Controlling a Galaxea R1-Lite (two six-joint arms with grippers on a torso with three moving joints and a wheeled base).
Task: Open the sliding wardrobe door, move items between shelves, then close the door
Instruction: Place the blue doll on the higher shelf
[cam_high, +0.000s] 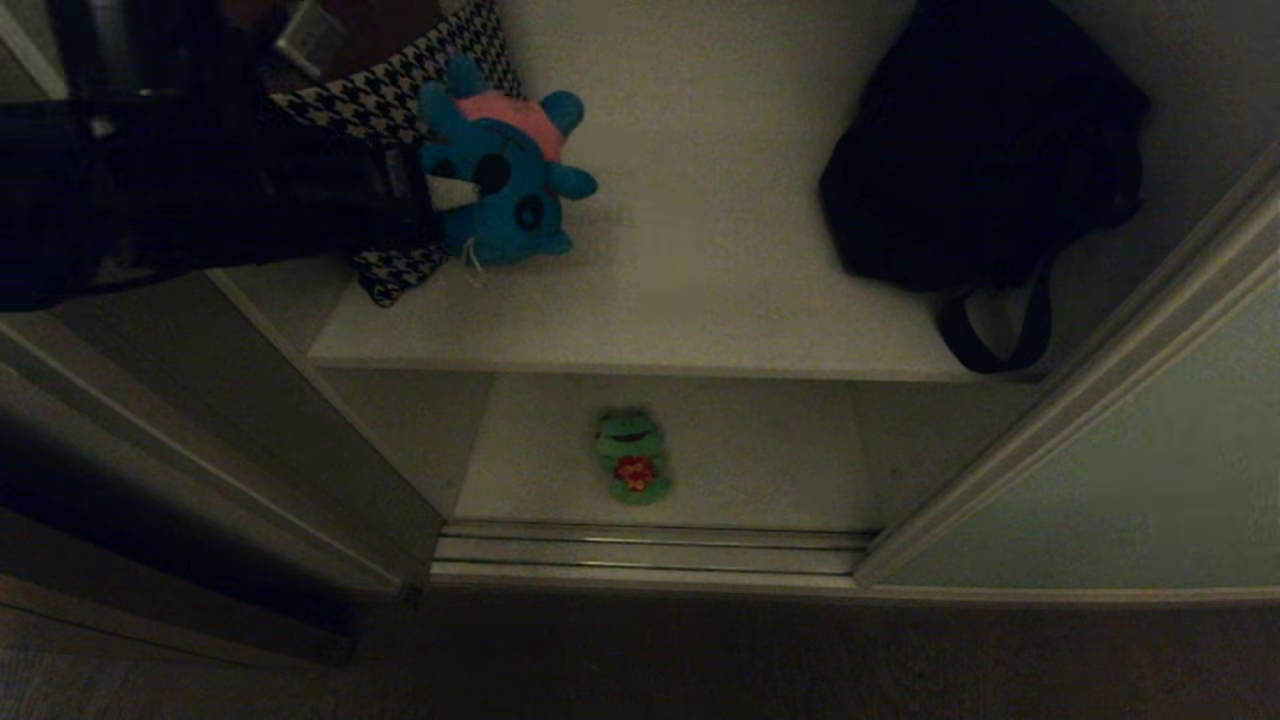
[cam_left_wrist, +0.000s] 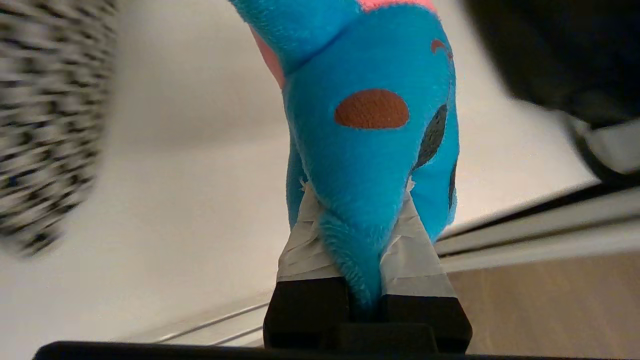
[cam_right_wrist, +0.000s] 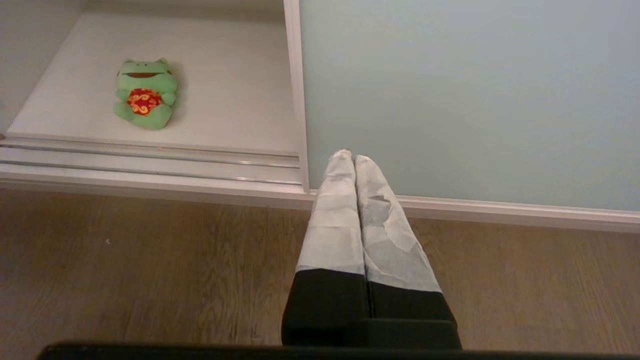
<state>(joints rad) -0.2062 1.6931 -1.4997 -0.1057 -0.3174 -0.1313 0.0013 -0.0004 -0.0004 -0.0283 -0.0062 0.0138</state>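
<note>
My left gripper (cam_high: 452, 195) is shut on the teal-blue plush toy (cam_high: 510, 185) with a pink tuft, holding it over the left part of the upper white shelf (cam_high: 700, 300). In the left wrist view the taped fingers (cam_left_wrist: 305, 245) pinch a fold of the teal-blue plush toy (cam_left_wrist: 370, 135). The green plush toy (cam_high: 632, 455) with a red patterned belly lies on the lower shelf (cam_high: 780, 470); the green plush toy (cam_right_wrist: 145, 94) also shows in the right wrist view. The sliding wardrobe door (cam_high: 1130, 470) stands slid open to the right. My right gripper (cam_right_wrist: 352, 159) is shut and empty, low over the floor before the sliding wardrobe door (cam_right_wrist: 470, 95).
A houndstooth cushion (cam_high: 400, 90) leans at the upper shelf's left, behind the left arm. A big black strapped bag (cam_high: 985, 150) fills the shelf's right, its strap hanging over the edge. Metal door tracks (cam_high: 650, 550) run along the wardrobe's bottom above the wooden floor (cam_right_wrist: 150, 270).
</note>
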